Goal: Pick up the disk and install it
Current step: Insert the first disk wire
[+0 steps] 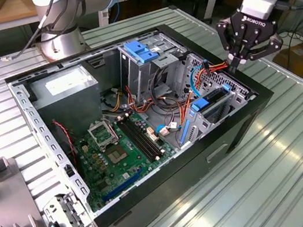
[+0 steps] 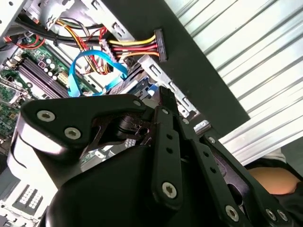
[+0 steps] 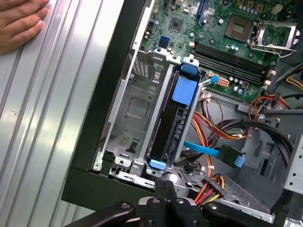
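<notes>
End effector (image 1: 240, 58) above case's (image 1: 158, 218) edge, disk (image 3: 173, 118) seated.

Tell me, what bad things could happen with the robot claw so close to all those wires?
1. The gripper hangs right by the red, yellow and black wire bundle; it might snag and tug it.
2. The disk stands in its bay close to the gripper, so a bump could knock it or the blue cable beside it.
3. A person's hand rests on the table by the case; a swinging arm could hit it.
</notes>
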Motion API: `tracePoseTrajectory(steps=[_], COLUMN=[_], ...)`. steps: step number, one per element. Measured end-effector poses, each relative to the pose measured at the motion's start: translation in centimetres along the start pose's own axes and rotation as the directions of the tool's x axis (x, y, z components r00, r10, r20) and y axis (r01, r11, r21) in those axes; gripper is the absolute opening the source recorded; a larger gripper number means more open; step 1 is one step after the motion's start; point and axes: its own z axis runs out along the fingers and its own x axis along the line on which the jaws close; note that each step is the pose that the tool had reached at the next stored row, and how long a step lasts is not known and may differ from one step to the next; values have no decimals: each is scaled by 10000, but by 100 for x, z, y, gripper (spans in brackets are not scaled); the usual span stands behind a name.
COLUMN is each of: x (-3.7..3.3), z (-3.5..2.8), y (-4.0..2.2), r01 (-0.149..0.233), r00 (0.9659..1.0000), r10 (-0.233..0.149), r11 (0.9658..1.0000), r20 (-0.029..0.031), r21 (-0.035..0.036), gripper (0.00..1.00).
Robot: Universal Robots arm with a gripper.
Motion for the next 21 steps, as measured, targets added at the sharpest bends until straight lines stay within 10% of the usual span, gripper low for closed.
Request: tracePoseTrajectory(steps=[13, 21], x=[-156, -150], z=[3, 14], y=[-144, -185], r01=[559, 1906], r00=[9984, 9817], r10=[-559, -1906], r11=[9984, 9817], r20=[-1, -7], r21=[-2, -6], gripper=[11, 11])
